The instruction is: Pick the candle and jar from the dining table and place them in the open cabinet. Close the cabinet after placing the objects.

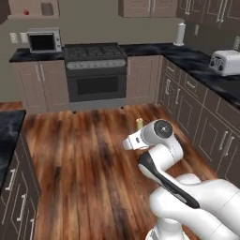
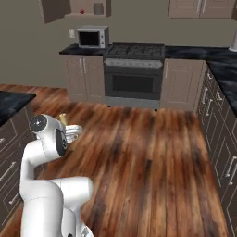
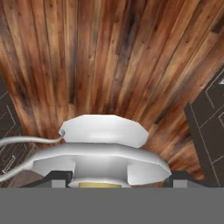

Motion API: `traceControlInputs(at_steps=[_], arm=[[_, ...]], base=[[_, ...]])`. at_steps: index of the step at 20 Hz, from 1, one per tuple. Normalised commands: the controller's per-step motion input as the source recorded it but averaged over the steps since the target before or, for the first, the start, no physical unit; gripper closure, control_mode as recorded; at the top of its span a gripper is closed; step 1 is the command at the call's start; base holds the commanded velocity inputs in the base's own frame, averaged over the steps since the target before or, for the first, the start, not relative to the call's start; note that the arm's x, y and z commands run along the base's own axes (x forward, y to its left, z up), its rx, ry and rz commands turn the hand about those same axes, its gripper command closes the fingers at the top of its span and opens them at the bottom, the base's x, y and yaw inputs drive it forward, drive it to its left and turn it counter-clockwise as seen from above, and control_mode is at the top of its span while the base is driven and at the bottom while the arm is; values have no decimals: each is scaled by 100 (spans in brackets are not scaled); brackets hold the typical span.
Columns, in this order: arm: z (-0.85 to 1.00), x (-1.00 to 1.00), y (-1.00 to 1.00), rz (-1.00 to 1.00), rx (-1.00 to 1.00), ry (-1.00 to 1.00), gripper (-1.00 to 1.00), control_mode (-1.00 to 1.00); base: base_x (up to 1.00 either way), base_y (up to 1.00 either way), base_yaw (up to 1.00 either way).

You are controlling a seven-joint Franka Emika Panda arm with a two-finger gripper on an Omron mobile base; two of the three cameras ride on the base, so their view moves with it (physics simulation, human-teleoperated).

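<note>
- The candle (image 3: 103,148) sits between the jaws: in the hand view its silvery holder fills the space between the two dark fingertips, with the thin side handle running off to the left and a strip of yellowish stick at the bottom edge.
- The jaws stand wide and appear to be pinching the holder by its round body, so the candle is carried above the wooden floor (image 1: 84,159), well apart from any counter.
- From the left base view the yellowish stick (image 1: 139,123) pokes up just beyond the gripper (image 1: 132,140); from the right base view it shows by the gripper (image 2: 71,133).
- The open cabinet (image 2: 55,10) hangs high on the far wall above the microwave (image 2: 92,37), and a grey canister, likely the jar (image 2: 82,11), already rests on its shelf.
- Step in hand, as I judge it: carry the candle across to that shelf.
  - Keep the hand level so the stick stays upright.
  - Approach square to the opening.
  - Set it down beside the jar, not against it.
- Hard to make out:
  - The fingertips' contact with the holder is mostly hidden by the holder itself.
  - The cabinet is cut off by the frame's top.
</note>
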Motion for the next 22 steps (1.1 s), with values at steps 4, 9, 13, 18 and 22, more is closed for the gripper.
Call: traceControlInputs(at_steps=[4, 9, 13, 18, 22], arm=[[0, 0, 0, 0, 0, 0, 100, 100], [0, 0, 0, 0, 0, 0, 100, 100], [0, 0, 0, 0, 0, 0, 100, 100], [0, 0, 0, 0, 0, 0, 100, 100], [0, 0, 0, 0, 0, 0, 100, 100]], base=[[100, 10, -33], [100, 42, -26], [100, 70, -19], [100, 75, -17], [100, 69, -15]])
